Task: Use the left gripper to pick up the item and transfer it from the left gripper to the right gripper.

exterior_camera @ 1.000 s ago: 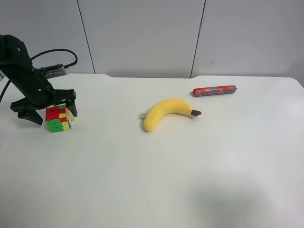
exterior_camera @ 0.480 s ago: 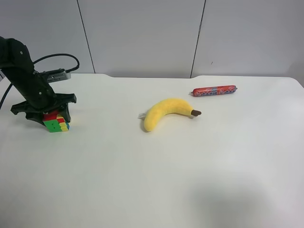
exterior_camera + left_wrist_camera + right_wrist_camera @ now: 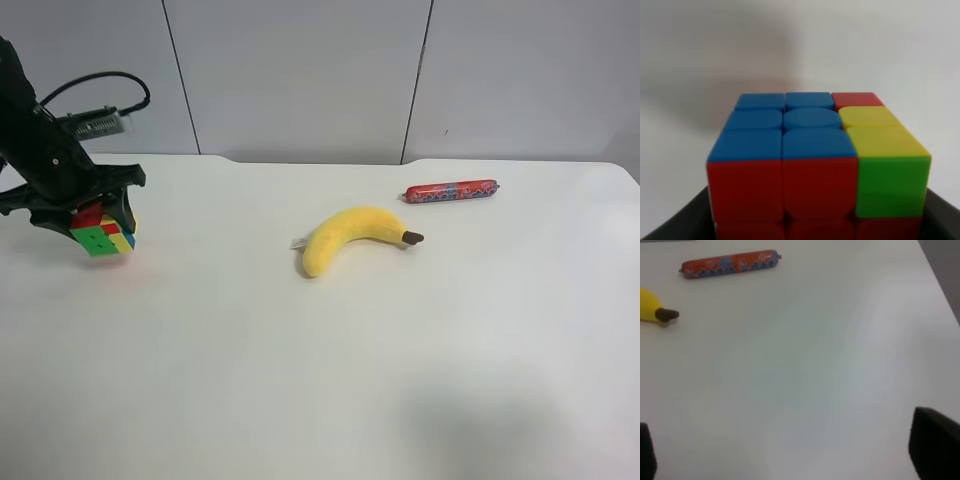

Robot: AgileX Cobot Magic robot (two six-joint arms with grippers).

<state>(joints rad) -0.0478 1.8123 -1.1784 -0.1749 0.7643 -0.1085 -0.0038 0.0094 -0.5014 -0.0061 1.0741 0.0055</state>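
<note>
White table (image 3: 400,380), carrying a yellow plush banana (image 3: 350,235) near its middle and a thin red sausage stick (image 3: 450,191) beyond it, the two apart. At the exterior high view's left I am clamping my left gripper (image 3: 98,225) on the item (image 3: 100,238), a multicoloured puzzle cube. I am holding it just above the table, well apart from the banana. I am keeping my right gripper (image 3: 790,455) spread wide over bare table, grasping nothing.

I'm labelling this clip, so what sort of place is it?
Probably a robotics test bench: a bare white table, plain grey wall panels, and a black left gripper holding a small multicoloured puzzle cube.
</note>
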